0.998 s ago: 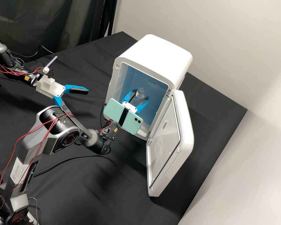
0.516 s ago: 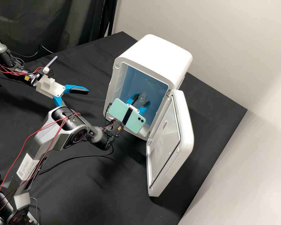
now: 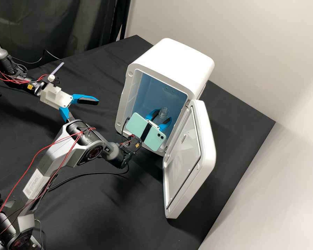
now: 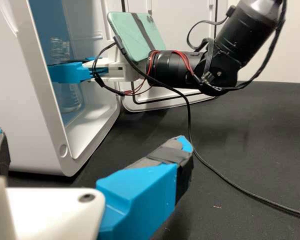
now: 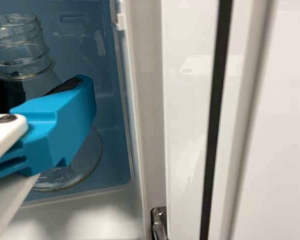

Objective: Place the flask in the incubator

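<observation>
We see the right gripper (image 3: pixel 159 119) inside the incubator (image 3: pixel 174 62), its 2 fingers clamped on the upright glass flask (image 3: pixel 164 111), low in the blue compartment. The door (image 3: pixel 189 152) stands open. The left gripper (image 3: pixel 79 106) hangs above the bench (image 3: pixel 128 208) beside the incubator, fingers spread apart.

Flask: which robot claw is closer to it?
Right. The right gripper is inside the incubator, clamped on the flask; the left gripper hangs open over the bench, outside the incubator.
</observation>
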Robot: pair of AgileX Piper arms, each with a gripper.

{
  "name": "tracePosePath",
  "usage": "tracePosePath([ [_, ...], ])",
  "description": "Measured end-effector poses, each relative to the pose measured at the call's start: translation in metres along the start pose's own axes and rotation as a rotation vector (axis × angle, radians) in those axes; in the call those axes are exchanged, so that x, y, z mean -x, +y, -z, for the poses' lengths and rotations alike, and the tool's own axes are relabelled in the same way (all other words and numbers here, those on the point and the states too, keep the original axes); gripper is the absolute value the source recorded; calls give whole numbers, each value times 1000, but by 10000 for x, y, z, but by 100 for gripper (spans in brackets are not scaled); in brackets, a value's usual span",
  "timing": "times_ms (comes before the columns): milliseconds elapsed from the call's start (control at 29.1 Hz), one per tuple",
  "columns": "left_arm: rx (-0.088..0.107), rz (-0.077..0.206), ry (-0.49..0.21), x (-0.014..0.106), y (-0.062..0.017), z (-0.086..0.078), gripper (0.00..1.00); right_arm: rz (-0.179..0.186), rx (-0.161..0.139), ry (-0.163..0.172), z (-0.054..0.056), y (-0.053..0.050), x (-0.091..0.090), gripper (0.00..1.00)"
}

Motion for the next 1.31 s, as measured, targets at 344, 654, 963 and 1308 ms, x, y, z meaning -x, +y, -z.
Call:
tracePosePath([
  [344,0,0,0,0,0,0,100,18,-6,-46,-133,-67,-111,0],
  [654,0,0,0,0,0,0,100,7,-9,-48,-138,-94,-147,0],
  [963,0,0,0,0,0,0,100,8,-9,-49,-146,-101,-146,100],
  [1308,0,0,0,0,0,0,100,14,-9,-62,-169,-117,-144,100],
])
